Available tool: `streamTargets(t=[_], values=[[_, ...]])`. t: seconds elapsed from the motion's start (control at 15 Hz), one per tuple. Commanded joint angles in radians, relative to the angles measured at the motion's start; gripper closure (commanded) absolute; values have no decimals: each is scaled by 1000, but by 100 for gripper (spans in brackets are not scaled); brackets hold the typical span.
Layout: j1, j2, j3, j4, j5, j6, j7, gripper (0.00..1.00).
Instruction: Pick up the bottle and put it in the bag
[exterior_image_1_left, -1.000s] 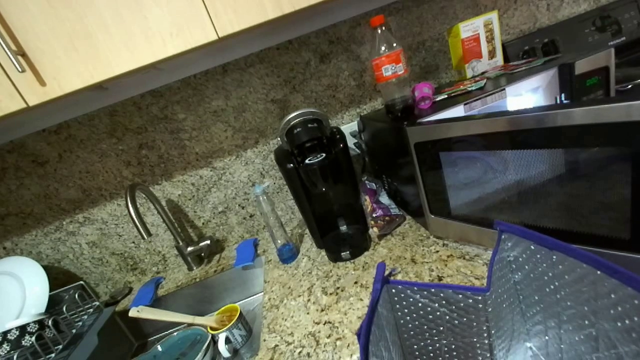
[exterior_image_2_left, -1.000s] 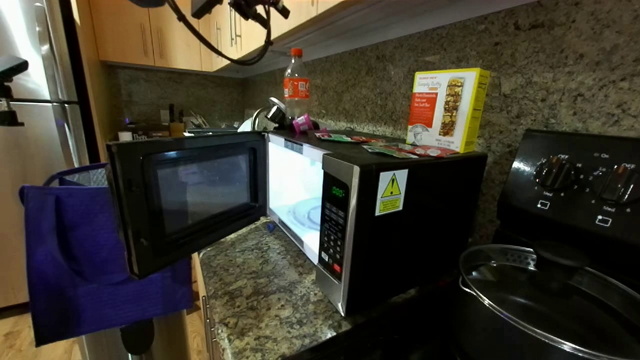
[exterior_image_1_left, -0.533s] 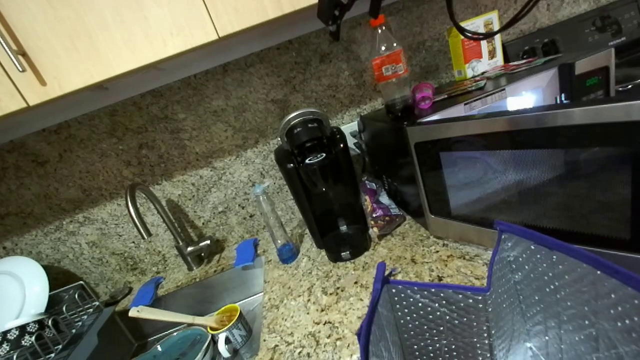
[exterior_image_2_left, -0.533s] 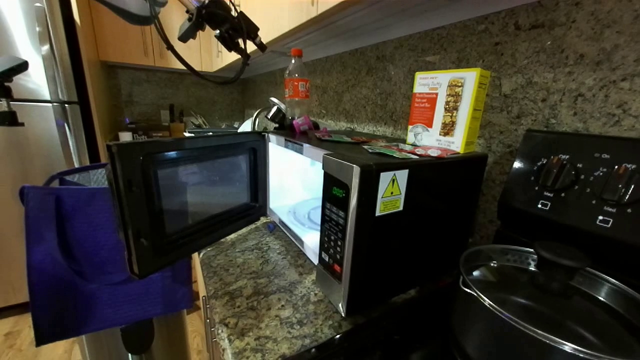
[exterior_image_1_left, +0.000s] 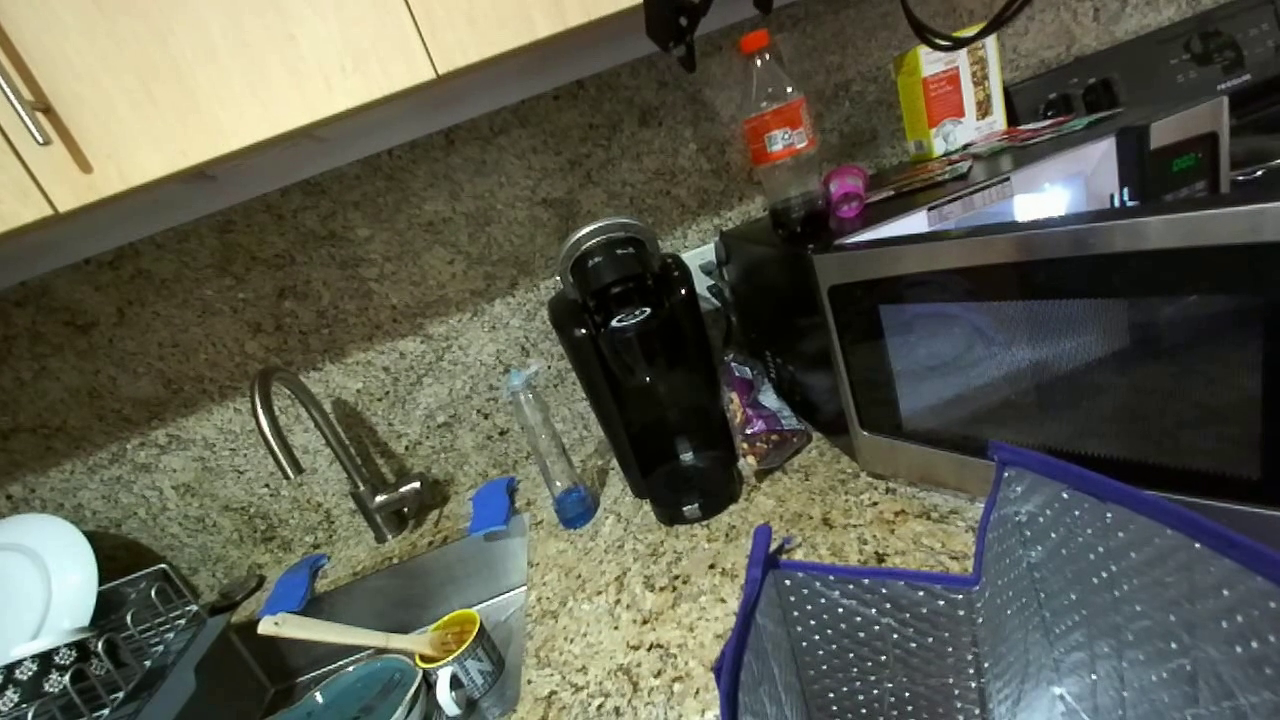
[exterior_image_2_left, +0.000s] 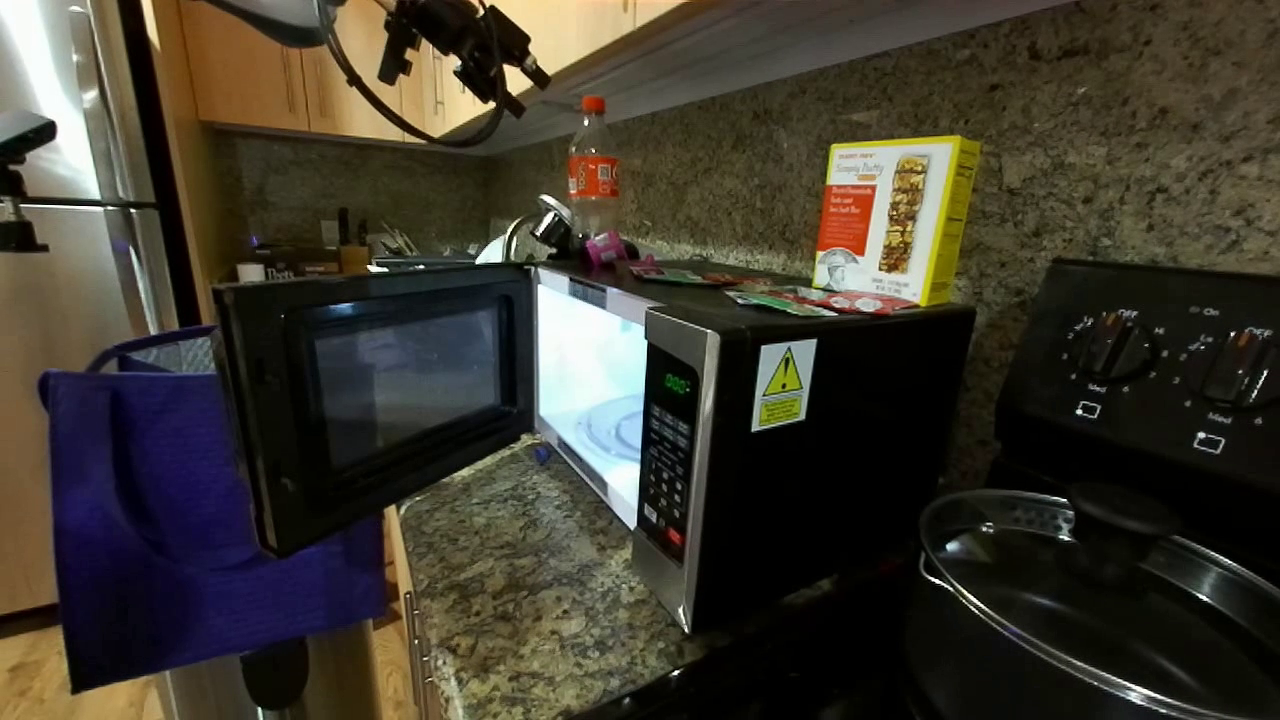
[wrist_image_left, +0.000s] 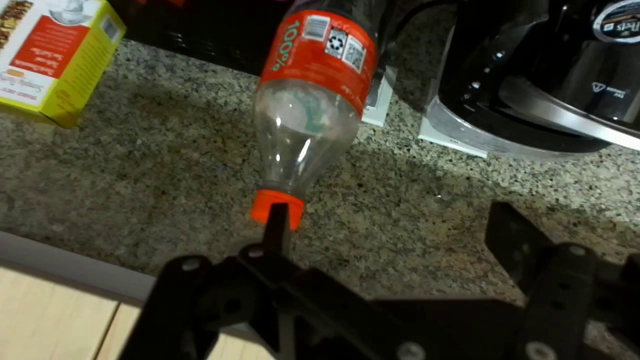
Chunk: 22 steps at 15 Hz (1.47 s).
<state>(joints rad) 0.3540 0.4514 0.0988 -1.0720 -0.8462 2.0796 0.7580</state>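
Note:
The bottle stands upright on the back corner of the microwave, with its red cap and red label, in both exterior views (exterior_image_1_left: 780, 135) (exterior_image_2_left: 594, 180). In the wrist view the bottle (wrist_image_left: 315, 60) points its cap toward my gripper (wrist_image_left: 388, 212), which is open and empty. The left finger overlaps the cap there, and only granite shows between the fingers; contact cannot be told. In the exterior views the gripper (exterior_image_1_left: 724, 36) (exterior_image_2_left: 531, 92) is near cap height or above. The bag (exterior_image_1_left: 880, 620) is open in front of the microwave, its silvery inside showing; its blue outside (exterior_image_2_left: 190, 480) also shows.
The microwave (exterior_image_2_left: 840, 430) has its door (exterior_image_2_left: 380, 400) swung open beside the bag. A pink cup (exterior_image_1_left: 847, 190) sits by the bottle's base. Packets and a yellow box (exterior_image_2_left: 890, 220) are on top. The coffee maker (exterior_image_1_left: 650, 380) stands alongside. Cupboards (exterior_image_1_left: 210, 80) overhang.
My gripper has come down into view from the top toward the bottle's cap, then shifted slightly toward the bottle side in the last half second. The bottle and bag have not moved.

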Motion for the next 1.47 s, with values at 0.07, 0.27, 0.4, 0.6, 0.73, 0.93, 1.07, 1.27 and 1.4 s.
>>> streamTargets(t=[0.07,0.27,0.4,0.6,0.73,0.93,1.07,1.27,1.4], values=[[40,68,-8,137,11,-169,2,0],[66,99,-20,198,-5,-266,19,0],[76,121,-24,238,2,-300,50,0],[88,160,-26,299,15,-331,155,0],[94,183,-28,330,13,-325,235,0],[117,209,-56,361,-29,-354,303,0],[136,224,-84,382,-48,-386,329,0],[164,243,-123,410,-74,-444,348,0],[177,253,-144,423,-86,-465,343,0]])
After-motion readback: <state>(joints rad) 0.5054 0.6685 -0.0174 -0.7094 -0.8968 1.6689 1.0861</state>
